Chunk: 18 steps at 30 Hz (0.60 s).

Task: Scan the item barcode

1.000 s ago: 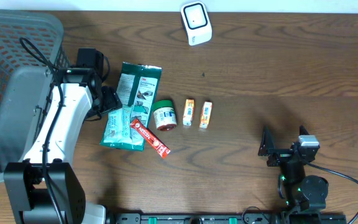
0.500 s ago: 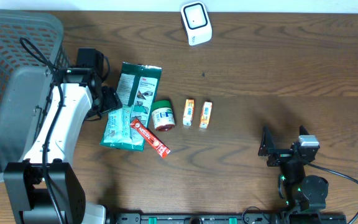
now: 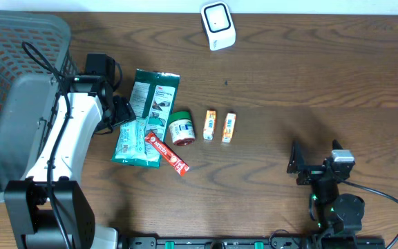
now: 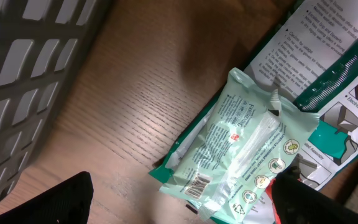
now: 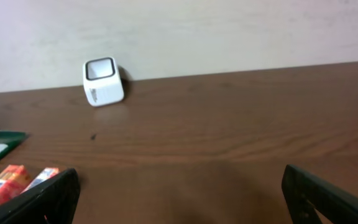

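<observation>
barcode [image 4: 196, 184]: between the left wrist's fingers [image 4: 48, 202], too blurry to read
big packet [image 4: 316, 50]: beyond the far finger, runs off frame
small boxes [image 5: 2, 180]: beside a right wrist finger [image 5: 42, 199], cut off

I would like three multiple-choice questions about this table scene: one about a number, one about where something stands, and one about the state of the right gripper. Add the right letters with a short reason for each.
1. How many small orange-and-white boxes lie to the right of the green-lidded jar?
A. one
B. two
C. four

2. Where does the white scanner stand?
A. between the boxes
B. at the far edge of the table, beyond the items
C. on top of the jar

3. How is the right gripper?
A. shut on the jar
B. shut on a box
C. open, holding nothing

Answers:
1 B: the overhead view shows two boxes side by side.
2 B: it stands alone near the wall.
3 C: the right wrist view shows its fingers wide apart over bare wood.
</observation>
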Motion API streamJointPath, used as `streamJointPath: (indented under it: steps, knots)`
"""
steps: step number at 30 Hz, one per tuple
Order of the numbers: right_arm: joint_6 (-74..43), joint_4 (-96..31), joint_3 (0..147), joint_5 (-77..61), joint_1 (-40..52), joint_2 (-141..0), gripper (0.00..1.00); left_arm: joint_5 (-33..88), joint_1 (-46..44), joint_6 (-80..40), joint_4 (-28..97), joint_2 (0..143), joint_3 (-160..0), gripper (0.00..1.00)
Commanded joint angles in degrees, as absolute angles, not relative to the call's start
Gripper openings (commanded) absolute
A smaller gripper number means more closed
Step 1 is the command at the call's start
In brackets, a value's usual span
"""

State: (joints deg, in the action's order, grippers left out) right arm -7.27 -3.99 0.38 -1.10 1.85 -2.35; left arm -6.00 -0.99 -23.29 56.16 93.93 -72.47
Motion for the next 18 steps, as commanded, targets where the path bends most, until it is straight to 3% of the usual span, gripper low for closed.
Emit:
streamJointPath:
  steps: [1, 10, 18]
  knots:
    - [-8.12, -4.16, 0.82, -0.91, 2.24, -3.66, 0.99, -6.7, -0.71, -23.16, 56.25, 92.58, -73.17, 0.92]
    - [-9.37, -13.08, 20.91, 1.96, 2.24, -10.55, 0.99, -6.7, -0.71, -23.16, 56.25, 92.58, -73.19, 0.92]
    - [-9.8, -38.46, 56.03, -0.84, 2.24, -34.5, 0.99, -6.7, -0.71, -23.16, 56.23, 92.58, -73.19, 0.92]
